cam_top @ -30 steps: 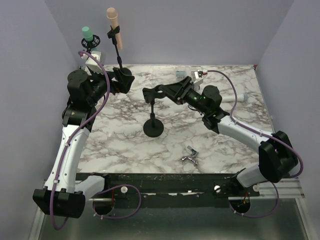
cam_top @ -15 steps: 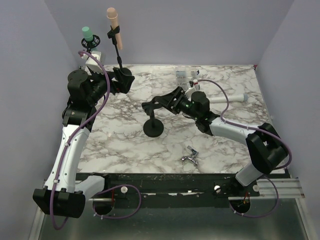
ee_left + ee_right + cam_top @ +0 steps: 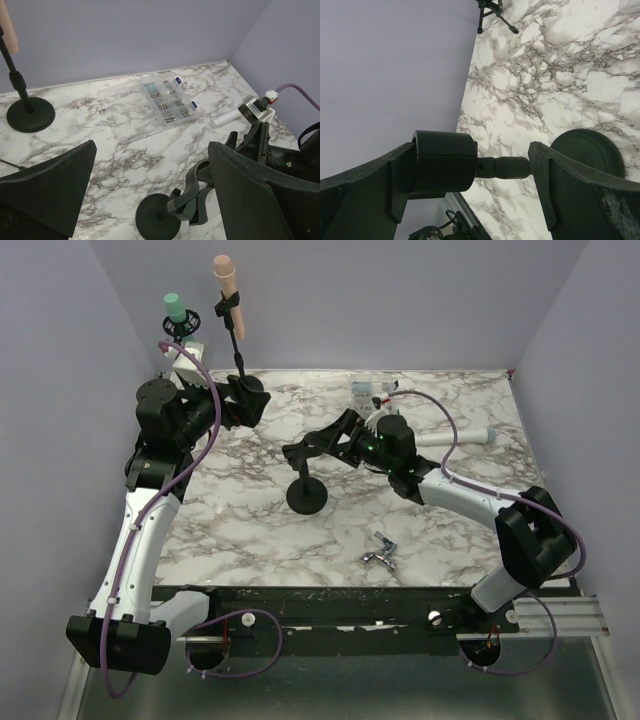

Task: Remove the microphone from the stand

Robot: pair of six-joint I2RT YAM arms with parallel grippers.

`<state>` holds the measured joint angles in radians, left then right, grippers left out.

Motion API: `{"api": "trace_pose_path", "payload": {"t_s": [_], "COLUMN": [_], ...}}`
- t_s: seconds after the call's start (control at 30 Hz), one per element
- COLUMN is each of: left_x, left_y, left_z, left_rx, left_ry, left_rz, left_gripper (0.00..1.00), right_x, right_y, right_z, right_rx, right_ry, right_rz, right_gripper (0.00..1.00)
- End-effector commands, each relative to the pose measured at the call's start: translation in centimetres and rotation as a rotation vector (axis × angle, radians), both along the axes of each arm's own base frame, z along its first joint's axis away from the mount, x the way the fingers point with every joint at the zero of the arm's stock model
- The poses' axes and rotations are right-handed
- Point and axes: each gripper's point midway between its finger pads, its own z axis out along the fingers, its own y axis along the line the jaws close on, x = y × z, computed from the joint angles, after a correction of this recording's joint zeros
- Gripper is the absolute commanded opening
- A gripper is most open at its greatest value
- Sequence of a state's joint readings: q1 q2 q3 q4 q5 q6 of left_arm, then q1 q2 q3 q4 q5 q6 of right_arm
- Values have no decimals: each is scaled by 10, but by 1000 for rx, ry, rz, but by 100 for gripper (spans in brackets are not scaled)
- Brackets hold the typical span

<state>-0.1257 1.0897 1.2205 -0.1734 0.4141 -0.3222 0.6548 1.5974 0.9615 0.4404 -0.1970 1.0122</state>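
Observation:
Two microphones sit in stands at the back left: a peach microphone (image 3: 227, 282) (image 3: 7, 25) clipped on a tall thin stand (image 3: 238, 350), and a green microphone (image 3: 176, 308) on a small tripod. My left gripper (image 3: 248, 398) (image 3: 150, 187) hangs open by the tall stand's round base (image 3: 31, 114), with nothing between its fingers. A short black stand (image 3: 306, 495) (image 3: 157, 219) stands mid-table. Its clip head (image 3: 296, 450) (image 3: 200, 197) (image 3: 445, 162) holds no microphone that I can see. My right gripper (image 3: 320, 445) (image 3: 472, 165) is open, its jaws spread wide on either side of that clip head.
A clear box of small parts (image 3: 368, 392) (image 3: 167, 100) and a white tube (image 3: 470, 437) (image 3: 227, 118) lie at the back right. A small metal fitting (image 3: 380, 551) rests near the front edge. Purple walls close in the table on three sides.
The right gripper's jaws have spread wide apart around the clip head. The right arm has come nearer and lower, and the clip head has dropped with it. The left arm is still.

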Motion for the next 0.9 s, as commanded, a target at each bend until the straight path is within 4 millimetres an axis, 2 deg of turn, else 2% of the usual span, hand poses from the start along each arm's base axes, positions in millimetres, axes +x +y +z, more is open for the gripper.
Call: {"api": "trace_pose_path", "payload": {"t_s": [0.0, 0.13, 0.2, 0.3, 0.37, 0.43, 0.53, 0.63, 0.77, 0.87], "left_x": [-1, 1, 2, -3, -14, -26, -40, -41, -37, -24], "left_y": [-6, -12, -21, -48, -72, -92, -109, -107, -111, -113], "left_z": [3, -4, -12, -30, -46, -61, -74, -83, -98, -121], "left_rx": [2, 14, 45, 154, 248, 322, 290, 300, 363, 422], "left_ry": [-16, -23, -34, -51, -74, -67, 5, 62, 147, 220], "left_rz": [-42, -72, -111, -214, -313, -397, -483, -458, -483, -470], "left_gripper": [98, 98, 98, 98, 98, 98, 98, 98, 98, 98], "right_x": [-14, -6, -4, -7, -11, -20, -37, -60, -106, -112], "right_y": [5, 5, 0, -15, -31, -53, -83, -105, -111, -120], "right_z": [-26, 19, 40, 67, 83, 92, 96, 79, 60, 53], "right_rx": [-179, -192, -210, -253, -288, -333, -364, -377, -346, -401], "right_ry": [31, -73, -134, -221, -278, -319, -372, -359, -356, -341], "right_rz": [92, 87, 74, 49, 6, -42, -99, -114, 25, 33], "right_gripper": [100, 100, 100, 100, 100, 100, 100, 100, 100, 100]}}
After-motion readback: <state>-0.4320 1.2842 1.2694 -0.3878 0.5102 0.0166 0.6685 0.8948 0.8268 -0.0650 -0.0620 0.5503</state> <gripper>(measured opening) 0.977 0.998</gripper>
